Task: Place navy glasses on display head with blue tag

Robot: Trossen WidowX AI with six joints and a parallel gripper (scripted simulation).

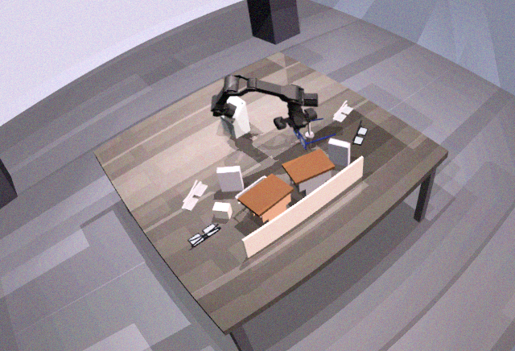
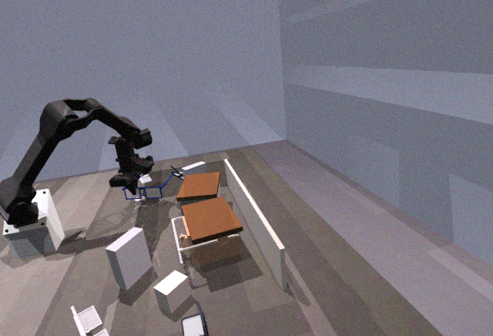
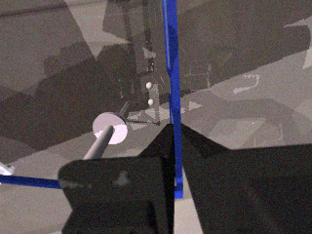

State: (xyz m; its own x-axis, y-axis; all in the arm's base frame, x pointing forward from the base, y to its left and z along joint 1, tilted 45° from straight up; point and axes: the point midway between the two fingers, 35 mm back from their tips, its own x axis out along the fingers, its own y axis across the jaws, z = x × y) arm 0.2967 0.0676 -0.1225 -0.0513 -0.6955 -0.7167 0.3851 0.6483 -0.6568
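My gripper (image 1: 300, 129) is shut on the navy glasses (image 1: 310, 134), a thin blue frame held a little above the table at the back. In the exterior view the gripper (image 2: 129, 186) holds the glasses (image 2: 147, 190) with the lenses hanging below and one temple pointing toward the orange roofs. In the wrist view a blue bar of the glasses (image 3: 173, 97) runs between my fingers (image 3: 173, 166). A grey peg stand (image 3: 109, 129) with a round base is just below. Two orange-roofed boxes (image 1: 308, 165) (image 1: 265, 193) stand nearby. The display heads and the blue tag are hidden; only a skin-coloured bit (image 2: 183, 237) shows under the nearer roof.
A long white panel (image 1: 303, 208) stands beside the roofed boxes. White blocks (image 1: 229, 178) (image 1: 339, 150) (image 1: 222, 209) stand around them. Other glasses lie on the table: a black pair (image 1: 203, 233), a dark pair (image 1: 360, 134), and white pairs (image 1: 342, 110) (image 1: 193, 194).
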